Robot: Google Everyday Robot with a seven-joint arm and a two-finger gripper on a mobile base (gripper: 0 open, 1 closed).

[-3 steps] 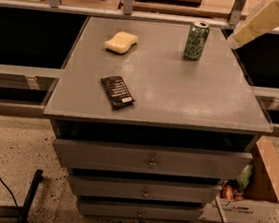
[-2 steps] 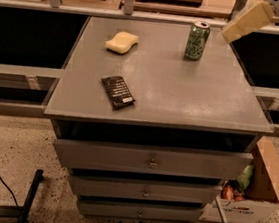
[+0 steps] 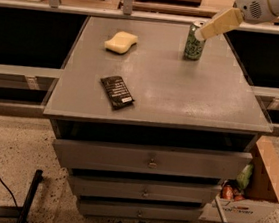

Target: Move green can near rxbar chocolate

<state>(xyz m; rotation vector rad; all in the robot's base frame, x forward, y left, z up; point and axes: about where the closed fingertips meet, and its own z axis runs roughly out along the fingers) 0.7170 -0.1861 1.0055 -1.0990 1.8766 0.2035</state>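
Grey and flat, the top of a drawer cabinet [image 3: 196,97] fills the middle of the view, with speckled floor around it and a cardboard box [image 3: 261,195] of packets at its near right foot. On that top the green can [image 3: 194,45] stands upright near the far edge, right of centre. The rxbar chocolate [image 3: 116,92] lies flat toward the near left, well apart from the can, and a pale yellow sponge [image 3: 121,41] sits at the far left. The gripper [image 3: 205,31] reaches in from the far right at a slant, its pale tip at the can's silver rim, just above and to the right of it. Whether it touches the can cannot be told, but it is open, and it seems to have hold of nothing. The step in hand looks like the approach to the can, with the grasp not yet made. Next, I judge, the gripper must drop lower to straddle the can's body and close on it. Then it must carry the can toward the near left and set it down upright beside the bar without knocking the bar.
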